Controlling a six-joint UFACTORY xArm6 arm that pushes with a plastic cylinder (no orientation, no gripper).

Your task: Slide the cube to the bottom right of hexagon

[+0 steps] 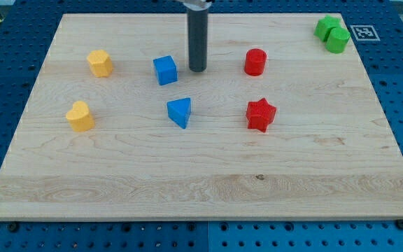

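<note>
The blue cube (165, 70) sits on the table (201, 189) in the upper left-centre of the view, and my tip (197, 70) stands just beside it on the view's right, with a thin strip of wood showing between them. There is no claw here to be wide or narrow, only the straight rod, and it holds nothing. The yellow hexagon (100, 63) lies well to the view's left of the cube, at about the same height. So the cube lies leftward from my tip, and the goal spot, below and right of the hexagon, lies leftward and a little downward from the cube; I judge a push from the present side, angled slightly toward the view's bottom, would suit. Further out are a blue triangle (180, 112) below the cube, a yellow block (80, 116) at lower left, a red cylinder (255, 61), a red star (260, 114), and two green blocks (332, 33) at the top right corner
</note>
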